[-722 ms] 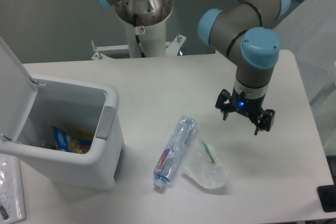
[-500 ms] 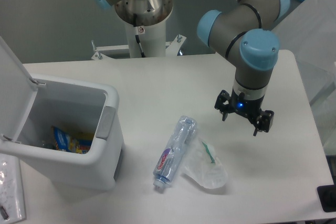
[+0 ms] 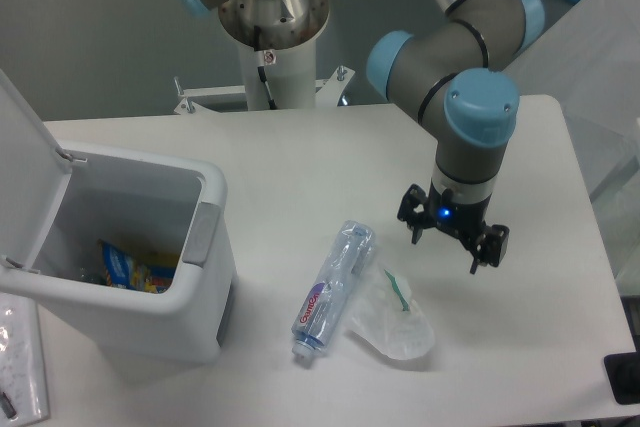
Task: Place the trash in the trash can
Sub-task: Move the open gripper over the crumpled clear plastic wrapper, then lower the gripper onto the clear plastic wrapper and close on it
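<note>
A clear plastic water bottle point(image 3: 331, 288) with a red-and-blue label lies on the white table, cap end toward the front. Right beside it lies a crumpled clear plastic bag, a green strip on it. The white trash can point(image 3: 130, 257) stands at the left with its lid flipped up. My gripper point(image 3: 446, 241) hangs open above the table, to the right of the bottle's far end and just behind the bag, with nothing between its fingers.
Colourful yellow-blue wrappers point(image 3: 130, 269) lie inside the bin. The arm's base column point(image 3: 272, 37) rises at the table's far edge. A dark object point(image 3: 623, 377) sits at the table's front right corner.
The gripper has moved slightly left and toward the front, closer to the bottle and bag. It stays open. Bottle and bag have not moved.
</note>
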`<state>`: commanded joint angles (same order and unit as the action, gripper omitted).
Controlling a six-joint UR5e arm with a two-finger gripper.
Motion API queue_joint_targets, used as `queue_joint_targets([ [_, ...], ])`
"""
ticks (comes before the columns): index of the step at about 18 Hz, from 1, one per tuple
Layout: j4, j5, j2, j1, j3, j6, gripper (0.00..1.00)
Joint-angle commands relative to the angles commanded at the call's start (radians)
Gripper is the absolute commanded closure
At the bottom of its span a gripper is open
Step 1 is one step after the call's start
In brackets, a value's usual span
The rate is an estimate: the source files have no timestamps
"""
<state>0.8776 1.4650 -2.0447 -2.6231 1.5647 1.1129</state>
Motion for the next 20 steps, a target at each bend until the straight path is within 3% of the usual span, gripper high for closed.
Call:
queue_joint_targets([
  [10, -0.002, 0.026, -0.120, 0.066, -0.028, -0.238, 0.00],
  [17, 0.000, 0.094, -0.161, 0.091, -0.038, -0.248, 0.01],
  [20, 0.001, 0.087, -0.164, 0.094, -0.051, -0.245, 0.35],
])
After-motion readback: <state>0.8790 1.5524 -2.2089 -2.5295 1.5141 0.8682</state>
